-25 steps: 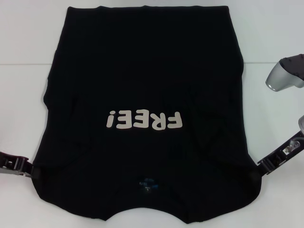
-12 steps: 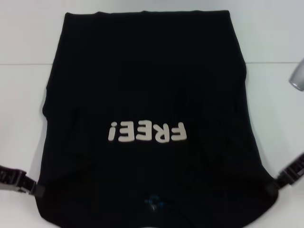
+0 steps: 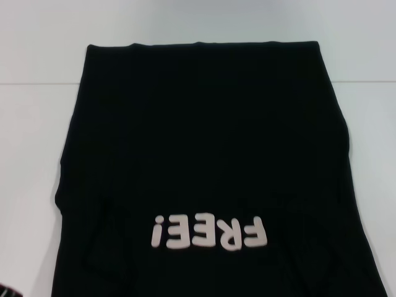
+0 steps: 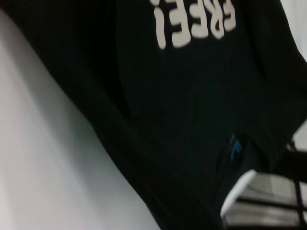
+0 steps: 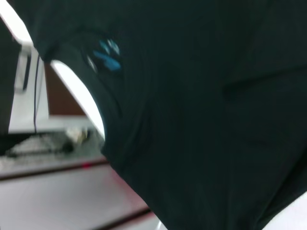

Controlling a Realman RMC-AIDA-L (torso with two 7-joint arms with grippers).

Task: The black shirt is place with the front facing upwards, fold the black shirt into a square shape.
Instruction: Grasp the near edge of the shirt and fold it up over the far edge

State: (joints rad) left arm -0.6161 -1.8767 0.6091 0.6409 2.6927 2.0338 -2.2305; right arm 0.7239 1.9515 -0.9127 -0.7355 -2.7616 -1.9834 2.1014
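Both grippers are nearly closed, most likely on the shirt; the black shirt [image 3: 204,167] is spread on the white tabletop [image 3: 31,154], covering most of it; its "FREE!" lettering [image 3: 209,232] is seen upside down, its blue neck label [image 4: 234,148] toward the robot, its long axis running away from it.

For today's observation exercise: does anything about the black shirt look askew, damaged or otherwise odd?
Nothing looks damaged. The black shirt lies spread on the white table, its "FREE!" lettering upside down in the head view. The collar end runs past the near edge, so it cannot be checked there.
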